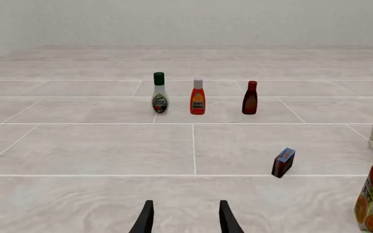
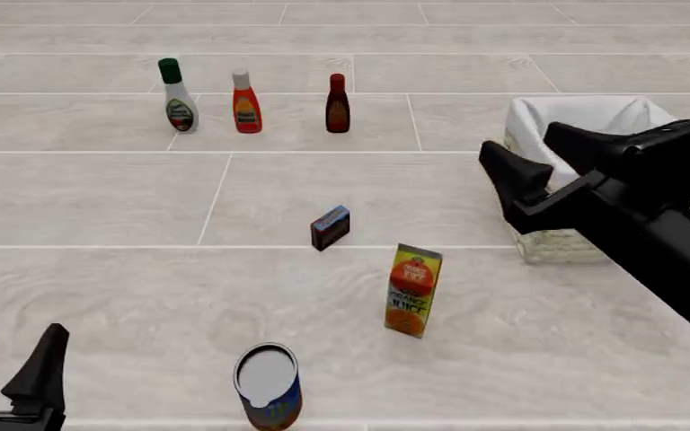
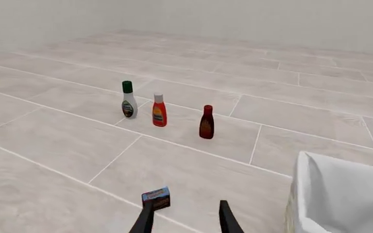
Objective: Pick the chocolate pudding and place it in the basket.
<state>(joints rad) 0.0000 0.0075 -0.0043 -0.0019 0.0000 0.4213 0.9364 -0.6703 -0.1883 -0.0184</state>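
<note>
The chocolate pudding point(image 2: 330, 227) is a small maroon carton with a blue side, standing on the tiled surface near the middle; it also shows as the pudding point(image 1: 282, 162) and the pudding point(image 3: 156, 198). The basket point(image 2: 561, 242), pale wicker with a white liner, sits at the right, partly covered by my right arm; its liner point(image 3: 342, 194) fills a corner of the right wrist view. My right gripper point(image 2: 535, 151) hovers open, raised, beside the basket and to the right of the pudding. My left gripper point(image 2: 10, 364) is open at the near left, far from the pudding.
Three bottles stand in a far row: a white one with a green cap point(image 2: 177, 96), an orange one point(image 2: 245, 103) and a dark brown sauce bottle point(image 2: 337, 104). An orange juice carton point(image 2: 412, 291) and a can point(image 2: 269, 388) stand nearer than the pudding.
</note>
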